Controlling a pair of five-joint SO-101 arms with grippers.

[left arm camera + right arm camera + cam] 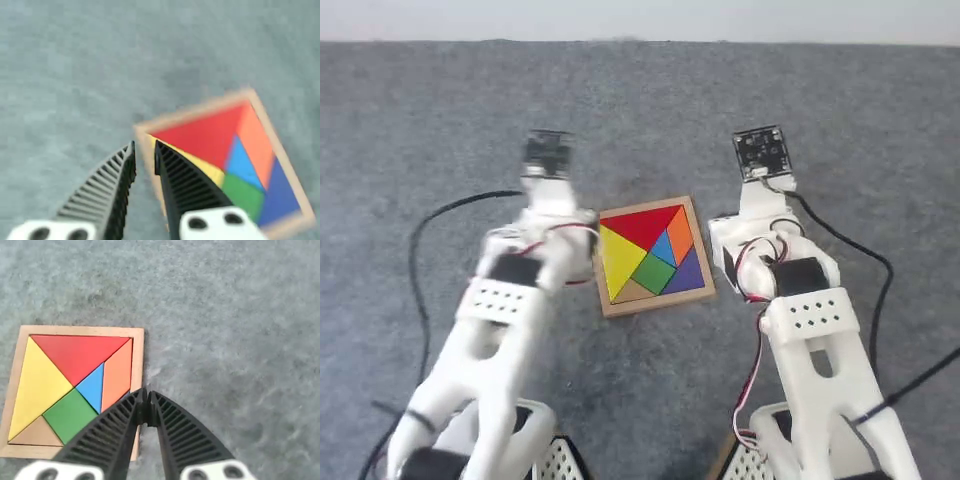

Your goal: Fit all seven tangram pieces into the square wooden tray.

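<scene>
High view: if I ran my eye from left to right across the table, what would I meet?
left arm → square wooden tray holding the coloured tangram pieces → right arm

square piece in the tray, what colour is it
The square piece is green, clearest in the right wrist view.

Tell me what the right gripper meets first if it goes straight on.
Probably the rim of the wooden tray, beside the orange piece: the right gripper, shut, sits over it. Depth is unclear; possibly the carpet alongside.
</scene>
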